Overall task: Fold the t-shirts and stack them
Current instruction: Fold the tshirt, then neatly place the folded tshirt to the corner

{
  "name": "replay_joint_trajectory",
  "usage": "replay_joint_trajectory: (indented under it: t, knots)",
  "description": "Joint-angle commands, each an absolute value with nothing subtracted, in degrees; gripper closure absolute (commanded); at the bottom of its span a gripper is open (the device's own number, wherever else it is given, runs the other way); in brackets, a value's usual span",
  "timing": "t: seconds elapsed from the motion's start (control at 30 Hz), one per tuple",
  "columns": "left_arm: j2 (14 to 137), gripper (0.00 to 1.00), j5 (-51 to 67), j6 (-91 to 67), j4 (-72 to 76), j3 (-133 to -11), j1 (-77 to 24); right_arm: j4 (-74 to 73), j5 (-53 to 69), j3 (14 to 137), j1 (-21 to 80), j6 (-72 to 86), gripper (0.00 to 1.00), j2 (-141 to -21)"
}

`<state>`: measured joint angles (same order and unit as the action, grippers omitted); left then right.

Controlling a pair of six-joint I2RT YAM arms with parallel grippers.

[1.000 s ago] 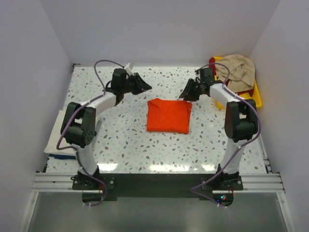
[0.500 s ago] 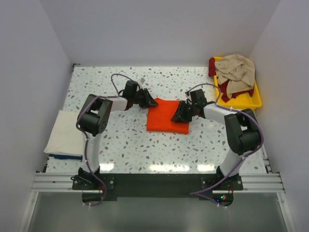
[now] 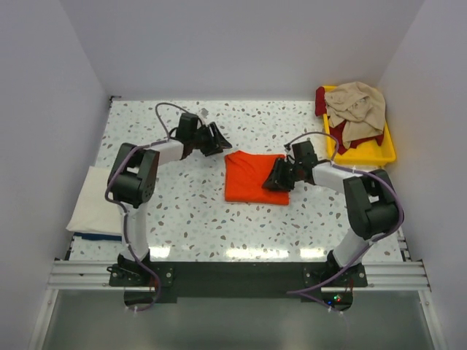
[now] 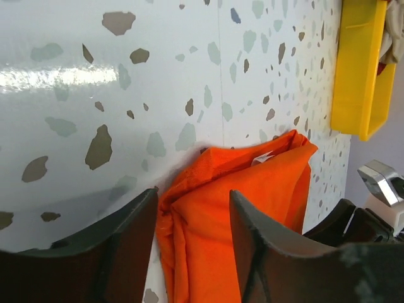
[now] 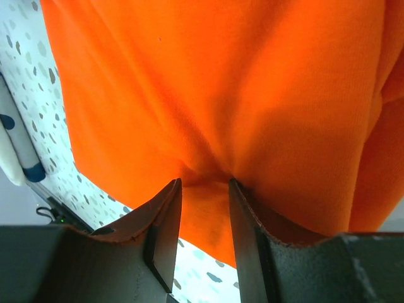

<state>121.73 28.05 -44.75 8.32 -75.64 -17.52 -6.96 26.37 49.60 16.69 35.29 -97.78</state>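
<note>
Right fingers open over orange t-shirt.

Robotics lab cell: bare white walls, speckled table, aluminium mounting rail.

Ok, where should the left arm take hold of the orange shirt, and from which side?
Grip the orange shirt at its far left corner, coming in low from the left. The folded layers bunch up off the table there, giving the left gripper, whose jaws stand open just beside it, an edge to close on. The right gripper is open over the right part.
</note>
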Motion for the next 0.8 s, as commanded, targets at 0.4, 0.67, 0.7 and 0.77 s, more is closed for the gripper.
replay_joint_trajectory:
  t: [0.4,0.67,0.7,0.77]
  knots:
    - [103.01,0.27,28.03,-39.03,6.06,-57.40,-19.25,-22.41,8.17,63.19,12.66,28.13,0.39,-93.07]
    - [106.25,0.26,30.76,-38.32,7.30,-56.60,-20.04,-22.85,6.50,67.41,11.16,22.59,0.34,-102.03]
    - [106.52,0.26,30.50,-38.23,7.21,-56.69,-20.13,-22.94,6.50,68.11,11.25,21.98,0.34,-103.52]
    - [107.31,0.27,29.02,-37.80,6.42,-56.78,-20.39,-22.85,6.07,68.64,11.16,21.71,0.34,-104.85]
